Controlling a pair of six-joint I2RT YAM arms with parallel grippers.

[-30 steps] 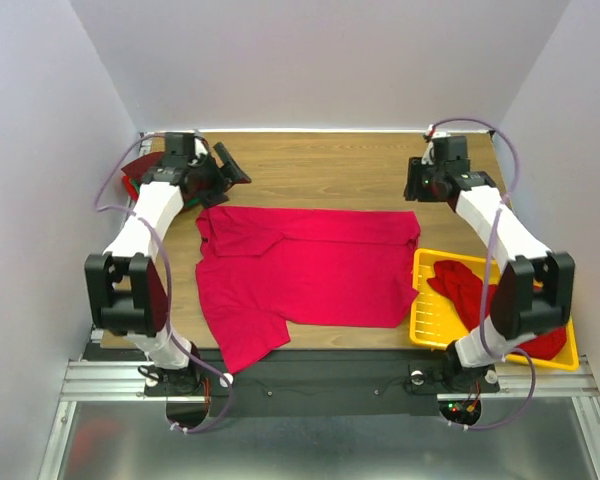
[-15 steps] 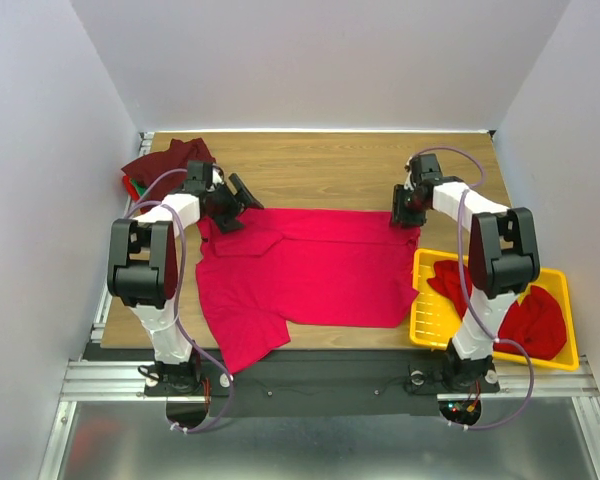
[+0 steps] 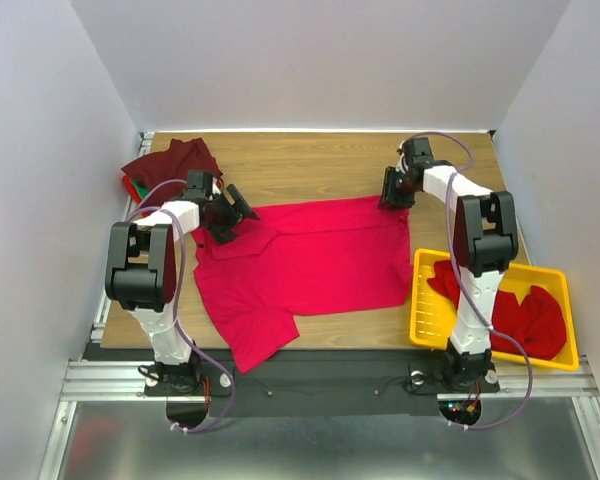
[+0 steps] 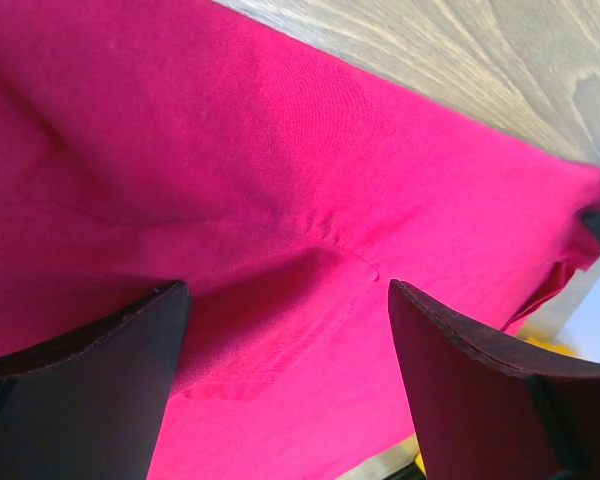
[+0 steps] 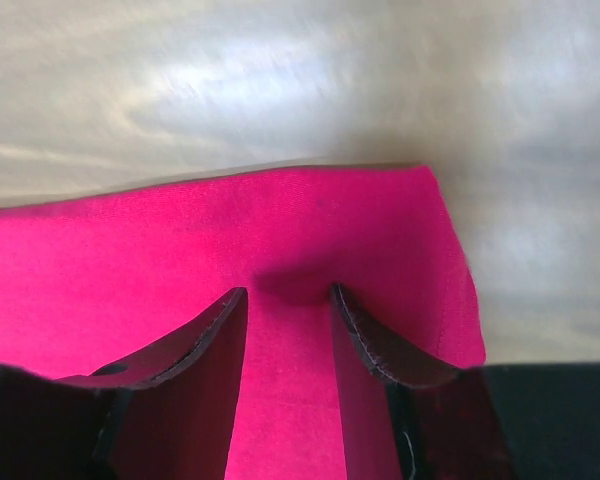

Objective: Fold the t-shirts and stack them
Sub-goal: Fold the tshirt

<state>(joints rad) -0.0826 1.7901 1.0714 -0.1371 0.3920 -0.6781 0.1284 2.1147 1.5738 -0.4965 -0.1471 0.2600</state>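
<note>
A bright crimson t-shirt [image 3: 310, 262] lies spread on the wooden table, skewed, with one sleeve reaching the front edge. My left gripper [image 3: 234, 209] hovers wide open over the shirt's back left part. In the left wrist view its fingers [image 4: 90, 390] straddle flat red cloth [image 4: 280, 150] with nothing between them. My right gripper [image 3: 393, 194] is at the shirt's back right corner. Its jaws stand partway apart with the tips [image 5: 352, 310] pressed down on the cloth [image 5: 180, 230], and flat cloth shows in the gap.
A yellow slotted tray [image 3: 421, 322] at the front right holds more red t-shirts [image 3: 525, 312]. A dark maroon t-shirt [image 3: 170, 160] lies bunched in the back left corner with a bit of green [image 3: 130, 187] under it. White walls close in three sides.
Both arms have drawn in from the back of the table onto the shirt's back corners. The shirt's back right corner has shifted toward the back with the right gripper, skewing the shirt.
</note>
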